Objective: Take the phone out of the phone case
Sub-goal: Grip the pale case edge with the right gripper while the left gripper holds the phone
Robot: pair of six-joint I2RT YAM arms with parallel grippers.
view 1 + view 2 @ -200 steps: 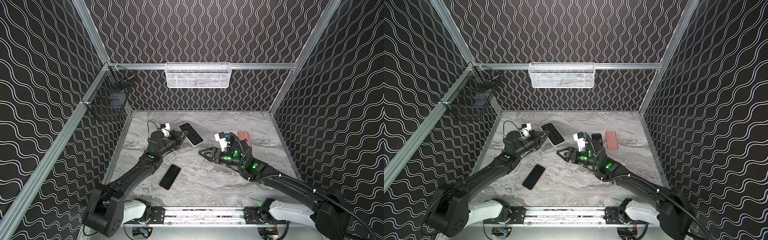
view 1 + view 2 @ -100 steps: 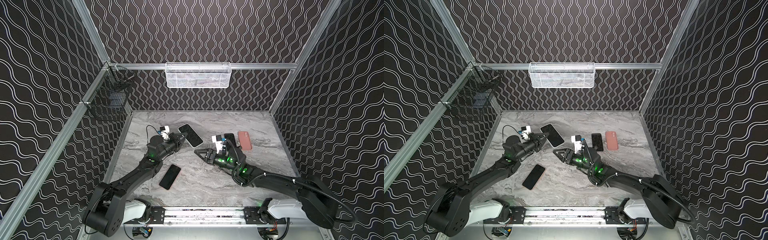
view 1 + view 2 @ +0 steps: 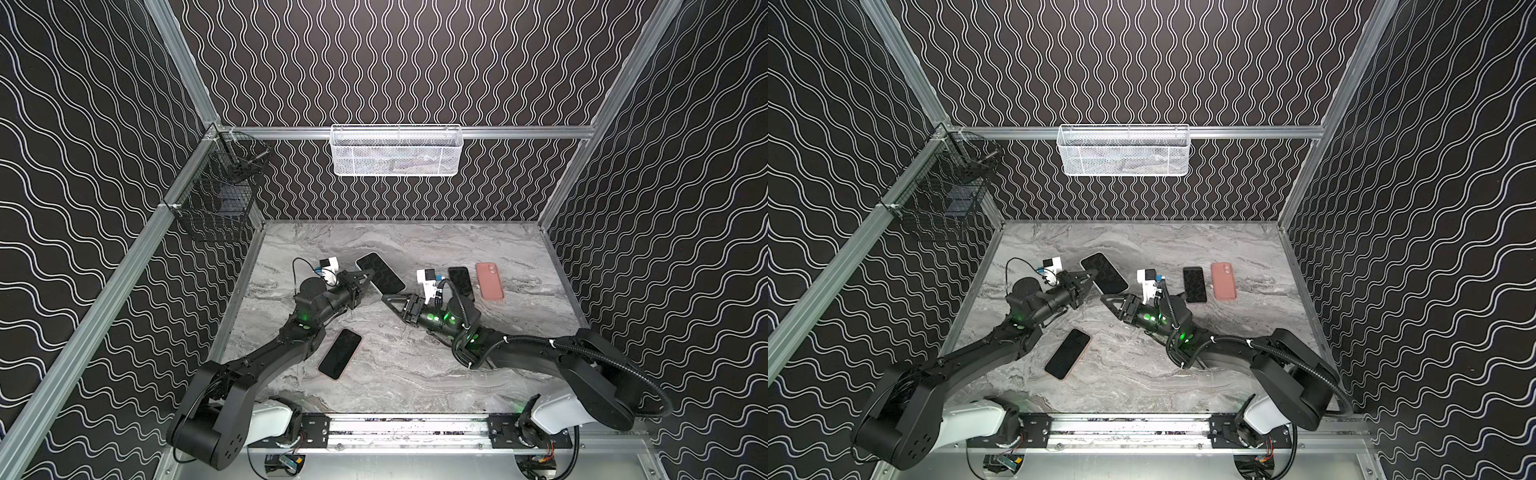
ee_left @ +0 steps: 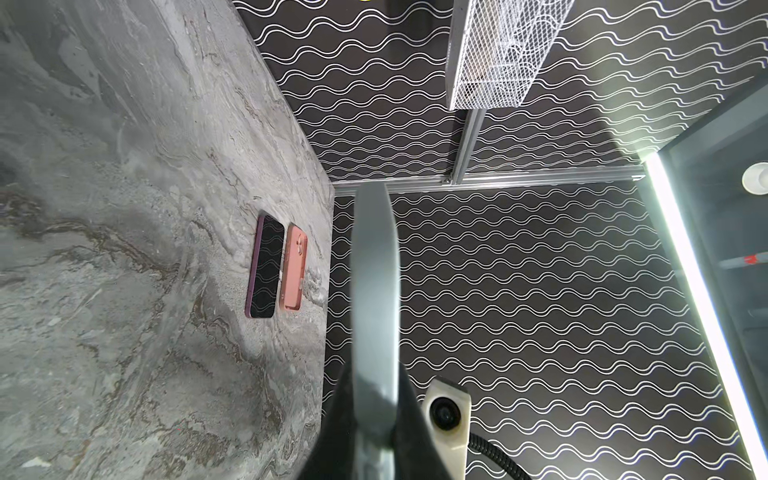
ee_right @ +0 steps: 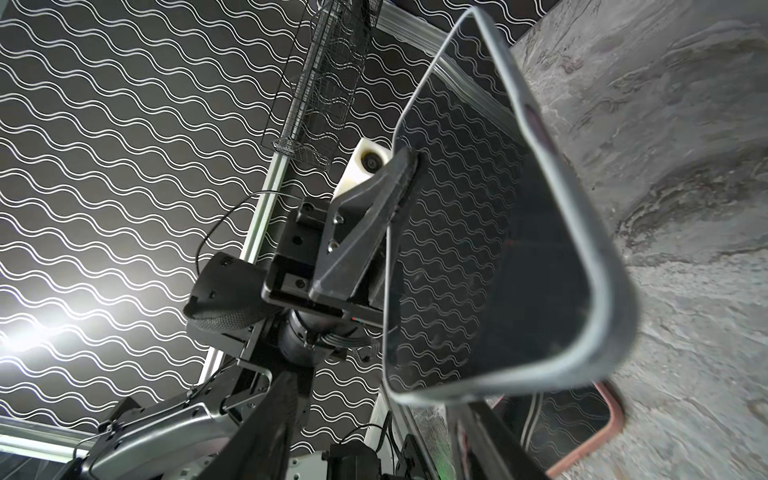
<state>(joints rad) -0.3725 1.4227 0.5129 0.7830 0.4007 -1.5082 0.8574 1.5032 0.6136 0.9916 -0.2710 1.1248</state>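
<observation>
**A:** Where is the phone (image 3: 380,272) found, and how is it held?

**B:** It is held clear of the table (image 3: 415,374), towards the back and left of the middle. It is seated in a grey phone case (image 5: 582,257) whose rim is wrapped round the glass. The left gripper (image 3: 360,279) is clamped on one long side, with one finger (image 5: 401,176) pressed on the screen. The other finger is hidden behind the case.

**A:** How is it expected to handle?

**B:** A stiff, fairly light slab is expected, with slippery, breakable glass. The case rim looks softer and is judged to flex. Hard pressure on the screen should be avoided, and a drop guarded against.

**A:** Where should hold be taken?

**B:** The right gripper (image 3: 390,300) is seen just beside the near end of the phone, its jaws apart and holding nothing. Whether the rim is touched cannot be told. Since phone and case are pinned together at the clamp, a free corner of the rim is judged the best place to be peeled back.

**A:** Is anything else nearby?

**B:** A second phone (image 3: 340,353) is laid near the front. A third phone (image 3: 460,282) and a pink case (image 3: 490,280) are laid side by side, well apart to the right.
</observation>
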